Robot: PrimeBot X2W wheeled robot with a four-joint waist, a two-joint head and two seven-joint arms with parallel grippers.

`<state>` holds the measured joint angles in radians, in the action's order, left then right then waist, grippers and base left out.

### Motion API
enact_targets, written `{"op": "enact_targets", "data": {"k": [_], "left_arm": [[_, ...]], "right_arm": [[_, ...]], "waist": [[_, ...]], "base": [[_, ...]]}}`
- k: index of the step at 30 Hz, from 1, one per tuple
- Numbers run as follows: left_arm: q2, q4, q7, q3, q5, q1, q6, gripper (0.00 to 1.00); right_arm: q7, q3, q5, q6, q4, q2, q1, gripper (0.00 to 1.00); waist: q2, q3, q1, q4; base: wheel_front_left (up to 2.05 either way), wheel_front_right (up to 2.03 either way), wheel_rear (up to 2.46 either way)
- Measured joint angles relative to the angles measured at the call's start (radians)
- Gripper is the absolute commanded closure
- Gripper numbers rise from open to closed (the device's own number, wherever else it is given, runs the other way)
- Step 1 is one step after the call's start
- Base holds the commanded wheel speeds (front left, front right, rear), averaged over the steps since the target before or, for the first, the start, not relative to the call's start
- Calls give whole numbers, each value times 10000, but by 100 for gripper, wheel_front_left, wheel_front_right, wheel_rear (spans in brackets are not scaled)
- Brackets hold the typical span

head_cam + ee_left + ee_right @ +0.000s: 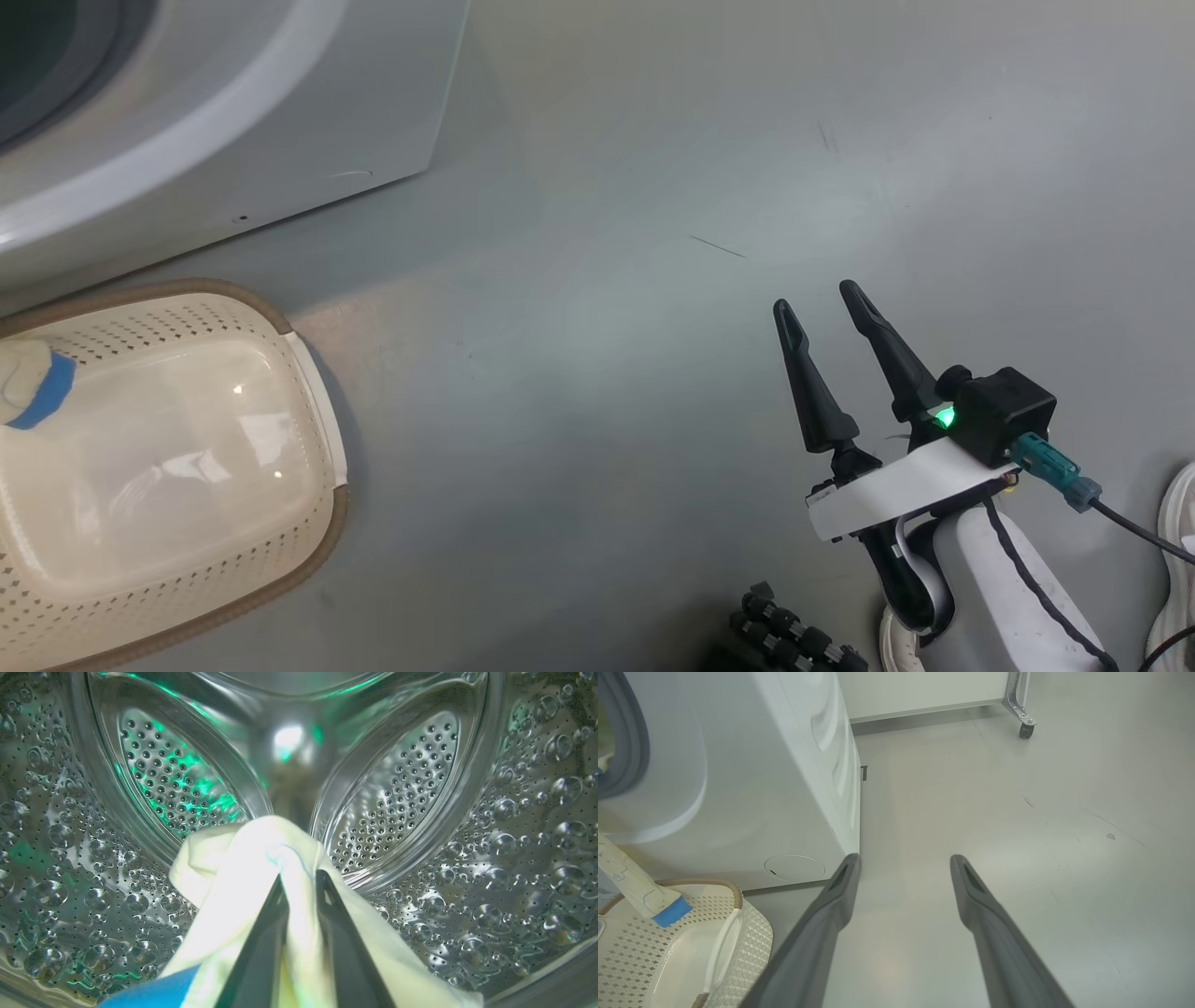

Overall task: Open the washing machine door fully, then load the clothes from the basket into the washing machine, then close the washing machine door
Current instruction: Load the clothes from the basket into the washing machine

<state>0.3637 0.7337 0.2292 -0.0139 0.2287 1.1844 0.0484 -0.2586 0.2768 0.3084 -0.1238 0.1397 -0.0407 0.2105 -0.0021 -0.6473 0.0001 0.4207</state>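
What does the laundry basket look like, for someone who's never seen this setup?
Find the big white front-loading washing machine on the grey floor. Right at its front foot sits the small cream perforated plastic basket. Its brown rim band, white side handle and the blue-cuffed cream sleeve hanging into it mark it out.

Left gripper (301, 875): fingers drawn near together, clothes (243, 868) pinched between tips. Right gripper (815, 296): fingers spread wide, nothing held, pointed up and slightly left in head view; pale forearm (994, 597) seen at lower right.
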Motion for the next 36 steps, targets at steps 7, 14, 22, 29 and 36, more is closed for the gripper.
{"op": "enact_targets", "data": {"k": [7,14,22,29,36], "left_arm": [[-238,972,-2,-174,-242,-16,-382,0],[-784,1536,6,-255,-240,-89,-514,0],[-1348,1848,105,-458,-270,-132,-658,0],[-2345,2075,192,-629,-253,-504,-880,0],[-2932,1969,221,-901,-347,-1065,-1014,0]], "right_arm": [[0,-54,0,0,88,2,0,0],[0,-272,0,0,173,-6,-3,0],[0,-510,0,0,198,-19,-5,0],[0,-871,-17,0,244,-232,-14,0],[0,-1256,-96,0,127,-322,-13,0]], "waist": [[0,326,0,-141],[0,706,-1,-393],[0,1011,-1,-860],[0,1279,-1,-1496],[0,1497,-1,-2319]], "base": [[0,0,0],[0,0,0],[0,0,0],[0,0,0],[0,0,0]]}}
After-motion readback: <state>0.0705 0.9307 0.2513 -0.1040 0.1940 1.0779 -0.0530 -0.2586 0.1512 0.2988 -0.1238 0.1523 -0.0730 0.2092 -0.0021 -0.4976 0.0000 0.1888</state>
